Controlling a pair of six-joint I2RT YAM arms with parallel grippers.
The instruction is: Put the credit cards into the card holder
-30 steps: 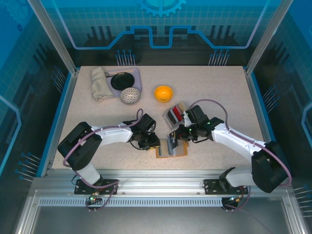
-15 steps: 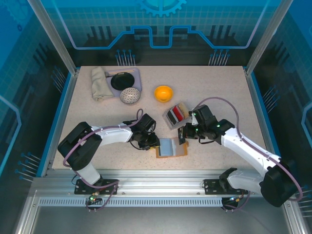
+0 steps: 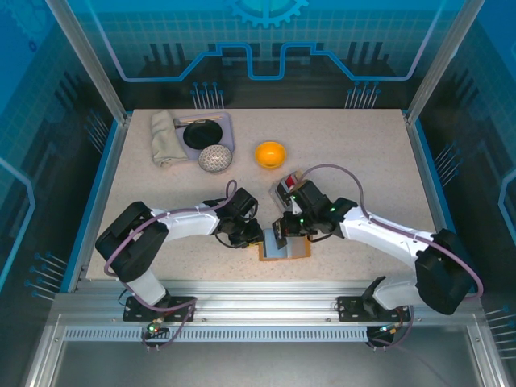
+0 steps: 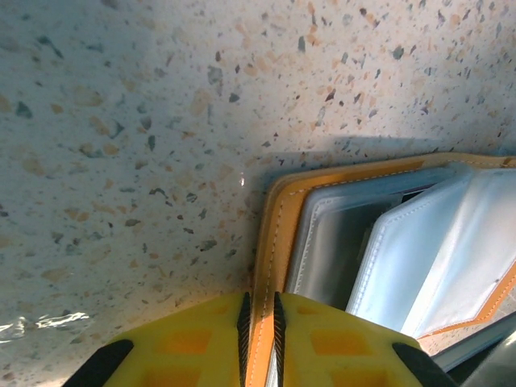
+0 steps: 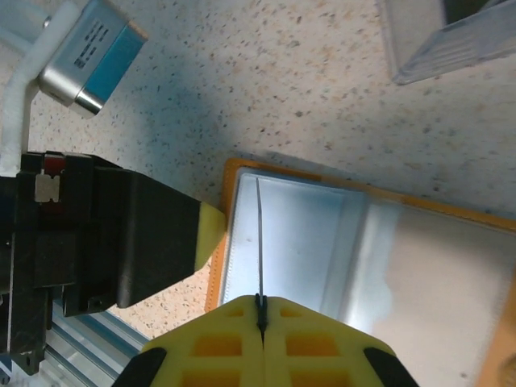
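Moved: the right gripper (image 5: 260, 305), already at the card holder half a second ago, has shifted a little to the left over it.
Card in hand: the right gripper is clenched on one dark credit card (image 5: 259, 234), held edge-down, apparently so it can slide into a clear pocket.
Holder pinned: the left gripper (image 4: 260, 321) is clamped on the card holder's orange left border, seemingly to keep it flat and open.
Where: the card holder lies open at the middle of the desk's (image 3: 363, 145) near edge.
Count: two arms, one card holder, one credit card gripped. One grey tray just behind shows a red card (image 3: 284, 186); any others there cannot be counted. One orange bowl (image 3: 270, 153) sits further back.
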